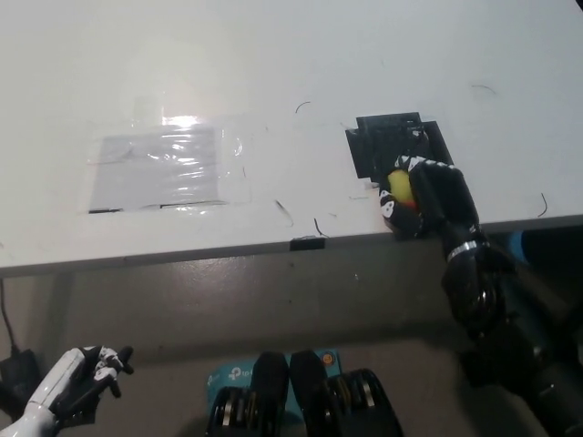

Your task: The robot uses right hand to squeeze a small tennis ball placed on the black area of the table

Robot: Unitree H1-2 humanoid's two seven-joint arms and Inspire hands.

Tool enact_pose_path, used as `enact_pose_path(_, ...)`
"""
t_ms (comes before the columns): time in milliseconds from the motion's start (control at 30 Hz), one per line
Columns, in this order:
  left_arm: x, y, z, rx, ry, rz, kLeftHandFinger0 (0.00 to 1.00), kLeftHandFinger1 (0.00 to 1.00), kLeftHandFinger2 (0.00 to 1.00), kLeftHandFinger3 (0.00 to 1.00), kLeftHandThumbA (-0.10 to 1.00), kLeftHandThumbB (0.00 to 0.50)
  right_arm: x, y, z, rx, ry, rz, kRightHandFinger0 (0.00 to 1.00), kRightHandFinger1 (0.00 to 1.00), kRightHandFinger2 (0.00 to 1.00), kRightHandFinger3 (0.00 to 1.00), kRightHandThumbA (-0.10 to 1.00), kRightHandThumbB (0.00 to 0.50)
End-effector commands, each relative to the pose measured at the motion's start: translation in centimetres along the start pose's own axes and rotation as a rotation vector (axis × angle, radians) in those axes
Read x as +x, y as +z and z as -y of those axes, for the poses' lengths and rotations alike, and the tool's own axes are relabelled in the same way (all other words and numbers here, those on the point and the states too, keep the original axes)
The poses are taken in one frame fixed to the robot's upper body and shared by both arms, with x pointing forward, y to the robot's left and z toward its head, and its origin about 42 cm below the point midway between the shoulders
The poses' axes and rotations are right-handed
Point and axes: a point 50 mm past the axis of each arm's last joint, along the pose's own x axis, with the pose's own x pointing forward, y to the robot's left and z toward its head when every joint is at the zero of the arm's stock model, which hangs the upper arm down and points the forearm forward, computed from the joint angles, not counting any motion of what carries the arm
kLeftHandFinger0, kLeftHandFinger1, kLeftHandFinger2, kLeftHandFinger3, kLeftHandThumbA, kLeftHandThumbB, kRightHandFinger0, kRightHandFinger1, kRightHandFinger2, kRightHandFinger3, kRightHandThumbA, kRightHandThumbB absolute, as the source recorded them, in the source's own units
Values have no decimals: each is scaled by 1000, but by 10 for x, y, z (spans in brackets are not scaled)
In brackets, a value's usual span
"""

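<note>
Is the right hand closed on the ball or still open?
Shut on it. The right hand wraps its fingers around the tennis ball, with only a yellow patch showing, at the black area.

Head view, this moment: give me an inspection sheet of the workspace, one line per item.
Surface: white table, thin dark scribble marks.
Job's things: yellow tennis ball at the black area's near edge.
Clutter: taped clear plastic sheet, glare on it.
Hands: right hand wrapped around the ball; left hand resting low, below the table edge, holding nothing.
Cables: dark cable at far left.
Surroundings: teal box on the floor.
</note>
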Motion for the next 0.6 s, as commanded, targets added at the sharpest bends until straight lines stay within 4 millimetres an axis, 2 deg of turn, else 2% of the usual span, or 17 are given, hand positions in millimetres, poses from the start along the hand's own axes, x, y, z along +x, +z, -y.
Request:
enact_pose_path(0,1,11,-15,74,-13,26,126,94,229,394,730,496,-40,-18,-42,-40,-3,-10,0,220,546,429,-100,217)
enact_pose_path(33,1,12,-14,71,-13,23,125,93,232,404,716,491,-43,-19,-44,-37,-30,-5,0,193,521,440,-100,215)
enact_pose_path(67,1,12,-13,71,-17,24,121,91,230,405,713,491,-46,-20,-45,-36,-36,-8,0,140,471,359,-100,225)
enact_pose_path(133,0,12,-13,77,-26,23,108,97,247,431,707,486,-53,-23,-49,-35,-48,-16,0,66,406,323,-100,251)
enact_pose_path(200,0,12,-12,80,-29,27,102,92,236,429,707,481,-55,-25,-51,-38,-49,-21,0,64,413,274,-100,250)
enact_pose_path(233,0,11,-12,88,-32,36,103,89,237,431,707,464,-59,-26,-53,-46,-53,-18,0,96,453,114,-100,203)
enact_pose_path(267,-1,12,-11,96,-34,31,116,102,250,435,709,469,-61,-28,-55,-52,-59,-14,0,140,507,98,-100,192)
enact_pose_path(300,-2,11,-11,93,-36,29,120,104,252,432,708,469,-63,-28,-56,-52,-65,-12,0,176,546,233,-100,196)
enact_pose_path(333,-2,12,-11,95,-37,27,124,103,251,432,704,464,-64,-29,-56,-56,-95,7,0,175,541,366,-100,247)
enact_pose_path(367,-2,12,-11,95,-37,27,125,103,251,431,703,464,-64,-29,-56,-56,-96,8,0,173,538,476,-100,258)
enact_pose_path(400,-5,9,-9,96,-37,18,126,108,276,458,698,457,-66,-30,-53,-58,-130,24,0,140,482,512,-100,281)
enact_pose_path(467,-6,6,-8,88,-36,13,128,110,275,460,695,465,-63,-30,-49,-32,-148,24,0,62,365,446,-100,275)
enact_pose_path(500,-8,4,-9,91,-34,9,115,102,276,466,692,453,-61,-27,-45,-6,-179,32,0,17,318,386,-100,318)
enact_pose_path(533,-9,4,-8,92,-34,9,114,104,279,464,680,439,-58,-26,-40,19,-208,41,0,3,288,348,-100,335)
enact_pose_path(567,-9,3,-8,88,-33,10,102,97,269,457,672,435,-54,-23,-34,52,-247,47,0,0,245,272,-100,324)
